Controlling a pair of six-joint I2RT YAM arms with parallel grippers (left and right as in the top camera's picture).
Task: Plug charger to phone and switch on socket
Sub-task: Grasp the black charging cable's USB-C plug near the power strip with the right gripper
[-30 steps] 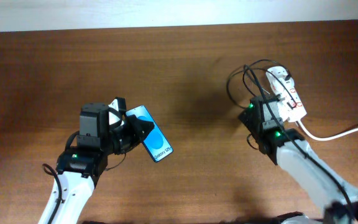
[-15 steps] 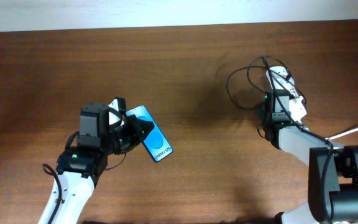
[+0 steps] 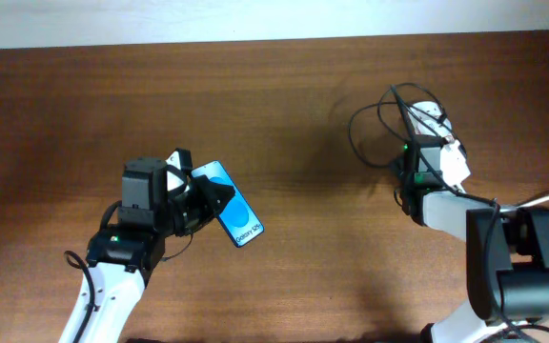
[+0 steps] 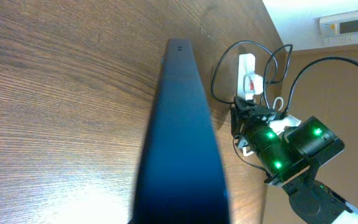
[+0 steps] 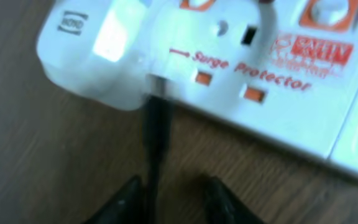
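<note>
Left gripper (image 3: 201, 193) clamps the phone (image 3: 234, 215), tilted, over the table's (image 3: 303, 114) front-left part; right gripper (image 5: 174, 198), narrowly parted, is low beside the socket (image 5: 278, 93) near the right edge; the charger (image 5: 156, 134) cable passes between its fingertips.

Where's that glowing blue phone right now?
In the overhead view, the phone is over the left side of the table, gripped in the left hand, far from the white socket on the right.
</note>
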